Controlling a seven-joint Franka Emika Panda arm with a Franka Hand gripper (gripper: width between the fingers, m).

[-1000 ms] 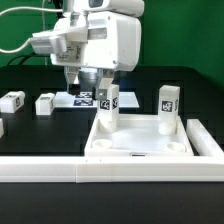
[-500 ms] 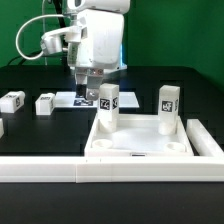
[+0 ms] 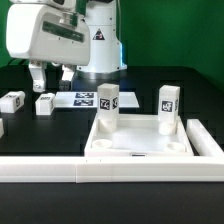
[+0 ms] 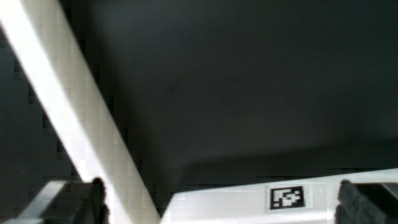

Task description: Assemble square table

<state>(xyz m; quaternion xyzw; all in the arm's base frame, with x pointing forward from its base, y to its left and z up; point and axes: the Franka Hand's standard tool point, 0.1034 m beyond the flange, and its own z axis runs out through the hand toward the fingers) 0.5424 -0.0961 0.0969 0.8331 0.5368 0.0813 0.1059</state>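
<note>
Claw (image 3: 50,80): spread wide and empty, hanging over the dark table (image 3: 155,78) at the exterior view's left. Just below it lies a loose leg (image 3: 45,103). In the wrist view a tagged block (image 4: 285,196) shows between the two fingers (image 4: 64,202), beside a slanting white bar (image 4: 80,110). A second leg (image 3: 12,100) lies farther left. The marker board (image 3: 84,100) lies flat to the right of the claw. The slab (image 3: 140,148) rests nearer the camera, right of centre. Two upright legs (image 3: 108,103) (image 3: 168,106) stand in its far corner sockets. A rail (image 3: 60,172) borders its front and right.
</note>
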